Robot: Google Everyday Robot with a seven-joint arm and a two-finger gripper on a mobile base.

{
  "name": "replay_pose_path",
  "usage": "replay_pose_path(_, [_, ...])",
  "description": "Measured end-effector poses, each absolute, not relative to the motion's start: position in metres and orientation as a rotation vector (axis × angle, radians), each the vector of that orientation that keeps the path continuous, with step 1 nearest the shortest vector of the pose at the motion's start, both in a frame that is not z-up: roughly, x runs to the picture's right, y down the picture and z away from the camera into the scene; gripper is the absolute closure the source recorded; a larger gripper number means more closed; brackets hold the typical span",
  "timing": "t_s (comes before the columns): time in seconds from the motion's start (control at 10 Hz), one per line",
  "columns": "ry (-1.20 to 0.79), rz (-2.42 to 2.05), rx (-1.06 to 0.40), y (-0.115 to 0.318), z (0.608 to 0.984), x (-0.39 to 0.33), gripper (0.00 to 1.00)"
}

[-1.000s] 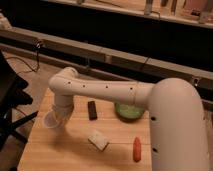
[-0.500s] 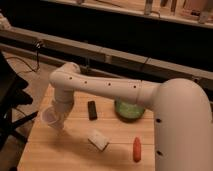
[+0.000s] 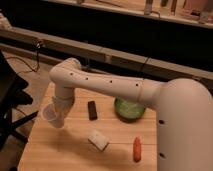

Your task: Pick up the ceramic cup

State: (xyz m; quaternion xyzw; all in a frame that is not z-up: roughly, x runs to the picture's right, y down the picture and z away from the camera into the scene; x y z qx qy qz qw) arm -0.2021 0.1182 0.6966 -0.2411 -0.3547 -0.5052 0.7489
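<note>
- Dim room; a long dark counter or rail runs across the back, cables trailing down from it. In front, a pale wooden table (image 3: pixel 75 150) takes most of the light.
- Camera view, table contents: a green bowl (image 3: pixel 129 108) toward the back right, a small black block (image 3: pixel 92 109) mid-table, a white rectangular block (image 3: pixel 98 140) nearer the front, an orange carrot-like piece (image 3: pixel 137 148) at front right.
- Camera view, arm: the big white arm (image 3: pixel 115 86) reaches from the right across to the table's left edge, wrist bent downward.
- The gripper (image 3: pixel 60 114) hangs at the left edge of the table, at the end of that wrist. Its fingers are masked by the wrist and the cup, so I cannot tell how wide they stand.
- The ceramic cup (image 3: pixel 51 114) sits tipped at the gripper's tip, rim facing left and outward, over the table's left edge.
- Change: half a second ago the cup looked lower and closer against the tabletop; now it appears raised and carried slightly outward with the wrist.
- Reading: the cup moving with the wrist suggests it is held and the lift is under way. The tilt is a worry; a slip here would drop it off the table.
</note>
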Motion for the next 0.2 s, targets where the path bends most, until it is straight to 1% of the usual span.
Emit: replay_pose_path(0.2, [-0.772,-1.102,-0.529,0.1150,0.6952,-0.1999,1.00])
